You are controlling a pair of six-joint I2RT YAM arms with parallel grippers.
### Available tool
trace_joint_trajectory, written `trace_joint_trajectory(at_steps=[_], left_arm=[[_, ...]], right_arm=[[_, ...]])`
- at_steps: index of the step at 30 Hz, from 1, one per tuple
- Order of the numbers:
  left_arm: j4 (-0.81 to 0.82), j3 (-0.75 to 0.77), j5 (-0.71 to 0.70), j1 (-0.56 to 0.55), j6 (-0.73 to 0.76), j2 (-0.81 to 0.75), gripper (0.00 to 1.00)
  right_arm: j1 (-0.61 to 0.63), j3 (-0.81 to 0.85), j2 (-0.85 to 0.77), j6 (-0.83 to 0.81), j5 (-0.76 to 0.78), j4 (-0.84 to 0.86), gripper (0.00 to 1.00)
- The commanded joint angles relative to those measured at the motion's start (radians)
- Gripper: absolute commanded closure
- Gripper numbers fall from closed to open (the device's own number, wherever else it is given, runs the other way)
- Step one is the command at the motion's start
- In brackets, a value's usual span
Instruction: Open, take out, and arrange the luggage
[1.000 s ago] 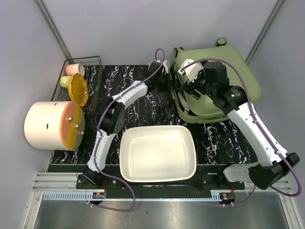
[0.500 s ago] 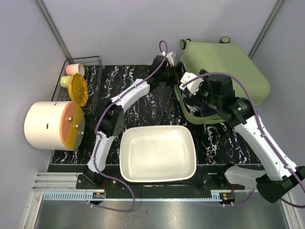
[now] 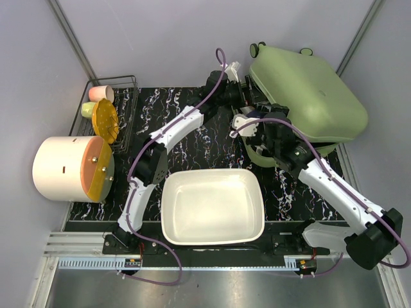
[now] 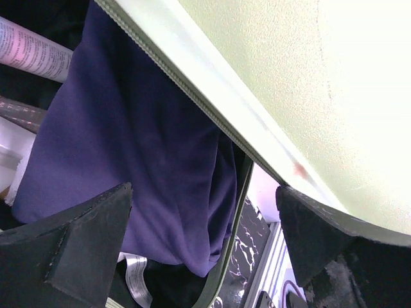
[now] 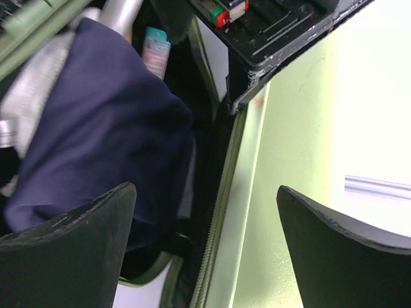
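The olive-green luggage [image 3: 308, 90] stands at the back right with its lid raised and swung toward the right. Its lower shell [image 3: 270, 157] lies under the lid. A navy cloth [image 4: 128, 128] fills the inside, and it also shows in the right wrist view [image 5: 90, 141]. My left gripper [image 3: 243, 82] is open at the lid's left edge, and the zippered rim [image 4: 212, 109] crosses its view. My right gripper [image 3: 250, 125] is open below the lid's front edge, over the gap between the shell and the lid [image 5: 308, 160]. A small tube [image 5: 155, 48] lies beside the cloth.
A white rectangular bin [image 3: 212, 205] sits at the front centre. A wire rack [image 3: 125, 106] at the back left holds cups and an orange plate. A white cylinder [image 3: 64, 168] lies at the left edge. Grey walls close in behind and to the right.
The lid has swung up and to the right, uncovering the inside. My left gripper rose and moved right with the lid's edge. My right gripper moved down under the lid.
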Motion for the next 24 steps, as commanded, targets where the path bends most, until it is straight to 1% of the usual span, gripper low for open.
trace_joint_trajectory(at_steps=[1, 4, 6, 8, 12, 13, 14, 15, 16, 17, 18, 24], left_arm=[[0.158, 0.075, 0.050, -0.033, -0.039, -0.086, 0.01], [0.139, 0.065, 0.049, -0.031, -0.032, -0.086, 0.01], [0.138, 0.046, 0.047, -0.027, -0.035, -0.097, 0.01], [0.141, -0.009, 0.035, -0.016, -0.049, -0.118, 0.01], [0.124, -0.128, -0.023, 0.018, -0.043, -0.167, 0.01], [0.133, -0.189, -0.033, 0.030, -0.037, -0.178, 0.01], [0.133, -0.214, -0.040, 0.035, -0.026, -0.184, 0.01], [0.115, -0.227, -0.080, 0.035, -0.007, -0.191, 0.01], [0.060, -0.234, -0.094, 0.035, 0.038, -0.186, 0.01], [0.052, -0.237, -0.100, 0.036, 0.052, -0.180, 0.01], [-0.008, -0.242, -0.121, 0.036, 0.063, -0.174, 0.01], [-0.088, -0.247, -0.158, 0.033, 0.061, -0.096, 0.01]], right_arm=[[-0.040, -0.016, 0.009, -0.198, 0.137, 0.227, 0.00], [-0.100, -0.002, 0.016, -0.218, 0.129, 0.253, 0.01], [-0.152, 0.026, 0.024, -0.223, 0.103, 0.278, 0.04], [-0.184, 0.061, 0.035, -0.232, 0.085, 0.290, 0.07], [-0.244, 0.116, 0.062, -0.224, 0.057, 0.299, 0.09], [-0.263, 0.125, 0.064, -0.218, 0.052, 0.299, 0.10], [-0.272, 0.142, 0.070, -0.220, 0.046, 0.299, 0.11], [-0.283, 0.150, 0.073, -0.220, 0.042, 0.302, 0.11], [-0.293, 0.159, 0.079, -0.223, 0.040, 0.302, 0.12], [-0.316, 0.182, 0.090, -0.224, 0.035, 0.306, 0.12], [-0.329, 0.196, 0.096, -0.223, 0.034, 0.307, 0.12], [-0.457, 0.297, 0.144, -0.214, 0.006, 0.309, 0.13]])
